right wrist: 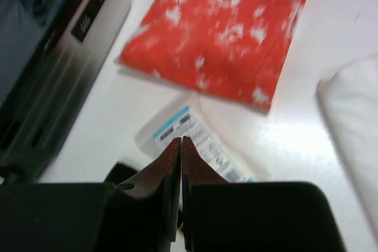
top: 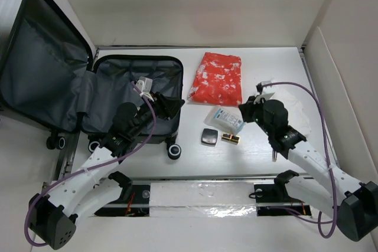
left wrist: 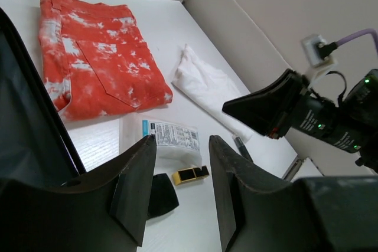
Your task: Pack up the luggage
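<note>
Top external view shows the luggage (top: 112,90) lying open at the left of the table (top: 277,69), lid spread to the far left and grey-lined base flat. The left gripper (top: 169,105) hangs above the base's right rim, jaws partly apart and empty. Right of the case lie a red-and-white folded garment (top: 217,78), a clear packet (top: 225,119), a black compact (top: 208,136) and a gold lipstick (top: 230,139), and the right gripper (right wrist: 179,141) hangs above the packet, pinched shut on nothing.

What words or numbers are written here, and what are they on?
Nothing can be read.
Packet: blue and black print on its label, too small to read.
Suitcase: pale marks on a dark panel, too blurred to read.
Right arm: small white print on its black housing, too small to read.
</note>
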